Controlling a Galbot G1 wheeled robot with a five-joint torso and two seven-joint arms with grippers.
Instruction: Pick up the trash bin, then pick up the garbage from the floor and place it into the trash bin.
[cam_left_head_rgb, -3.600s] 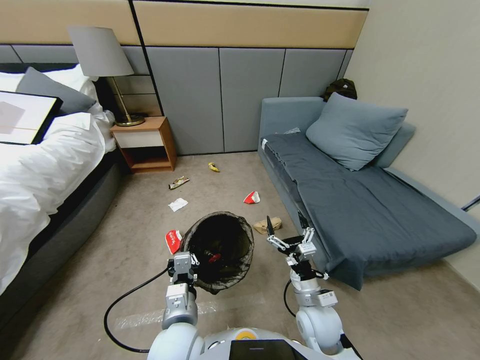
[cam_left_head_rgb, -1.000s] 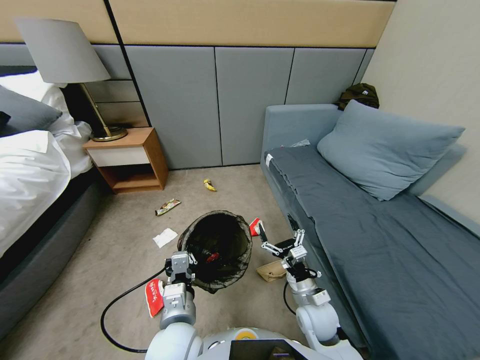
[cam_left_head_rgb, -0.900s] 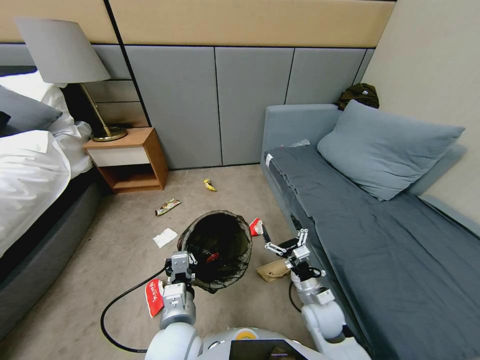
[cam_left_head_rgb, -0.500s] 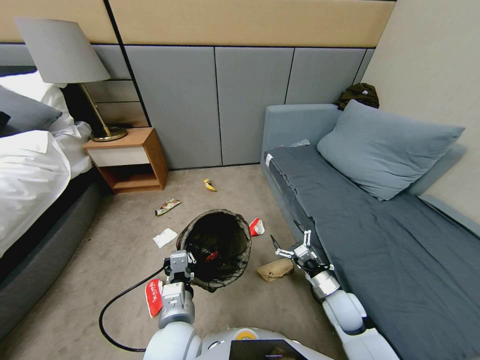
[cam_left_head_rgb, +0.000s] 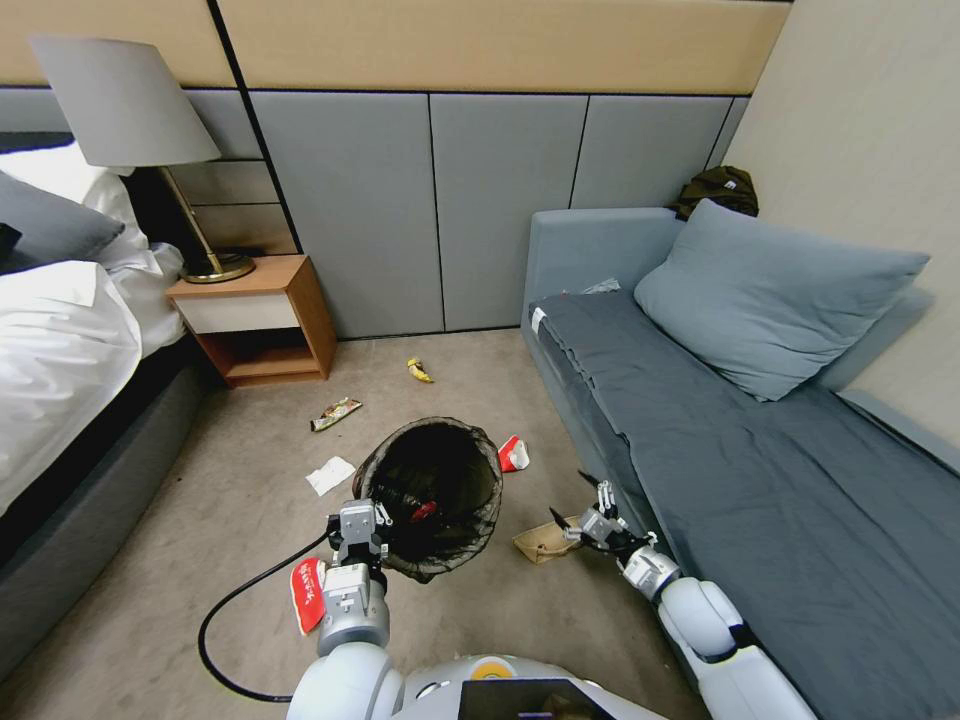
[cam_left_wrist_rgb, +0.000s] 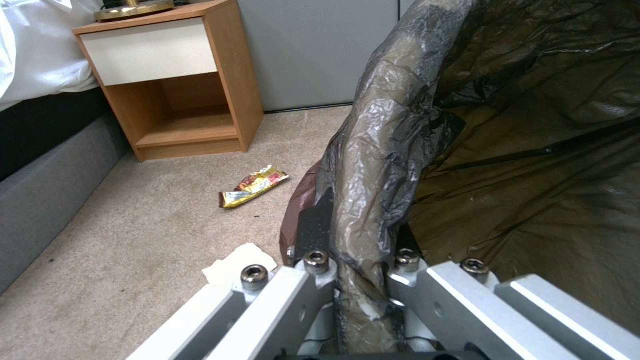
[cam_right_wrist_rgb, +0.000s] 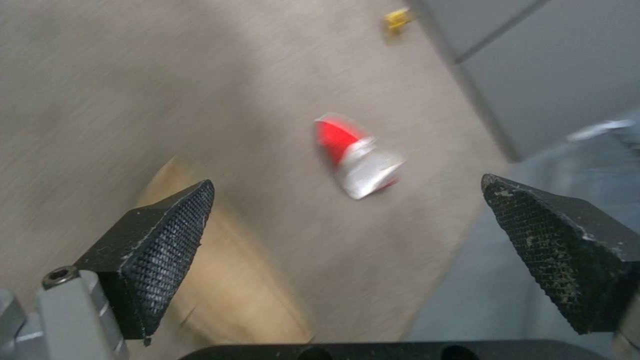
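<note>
One bin (cam_left_head_rgb: 432, 490). Six litter pieces on the floor: two red-and-white wrappers (cam_left_head_rgb: 513, 453) (cam_left_head_rgb: 308, 594), one tan bag (cam_left_head_rgb: 543, 541), one tissue (cam_left_head_rgb: 329, 475), one brown wrapper (cam_left_head_rgb: 335, 412), one yellow wrapper (cam_left_head_rgb: 419, 370). Two hands (cam_left_head_rgb: 360, 522) (cam_left_head_rgb: 580, 505). One lamp (cam_left_head_rgb: 125, 105), one nightstand (cam_left_head_rgb: 258, 318).

Grey lamp (cam_left_head_rgb: 120, 100) on wooden nightstand (cam_left_head_rgb: 255, 318), white bed (cam_left_head_rgb: 55, 340), blue sofa (cam_left_head_rgb: 760, 470) with cushion (cam_left_head_rgb: 775, 295)

text: none legible — wrappers' print too small | labels: none

arms: white rounded shells, silver wrists
left gripper (cam_left_head_rgb: 362, 522): silver, screws
cable (cam_left_head_rgb: 240, 600): black
right gripper (cam_right_wrist_rgb: 347, 240) pads (cam_right_wrist_rgb: 167, 240): black, knurled
</note>
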